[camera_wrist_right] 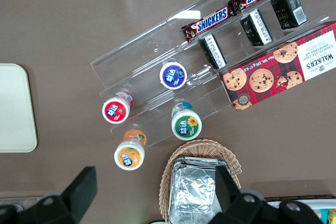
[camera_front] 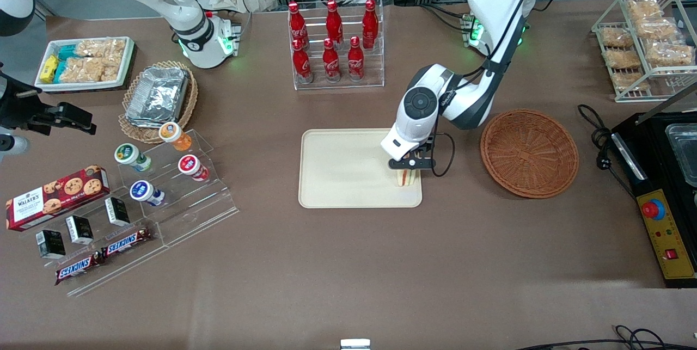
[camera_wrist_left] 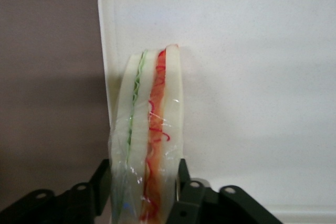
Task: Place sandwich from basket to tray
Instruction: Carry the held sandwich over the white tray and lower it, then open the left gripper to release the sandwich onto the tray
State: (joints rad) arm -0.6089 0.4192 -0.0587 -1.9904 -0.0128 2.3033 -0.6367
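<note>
The gripper (camera_front: 409,171) pinched the wrapped sandwich (camera_wrist_left: 149,140) upright directly beneath it, over the tray (camera_front: 337,176), evidently for set-down.

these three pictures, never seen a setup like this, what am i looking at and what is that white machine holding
The white machines are two robot arms bolted to a brown table. The wide picture looks down from the front. The other two come from cameras on the arms' wrists.

The working arm's gripper has its two black fingers shut on a wrapped sandwich, holding it at the edge of the cream tray. Whether the sandwich touches the tray yet is hard to tell. The round reddish-brown basket beside the tray now holds nothing.

Around them: a rack of red cola bottles, yoghurt cups, Snickers bars, a cookie box and a foil container in another basket.
</note>
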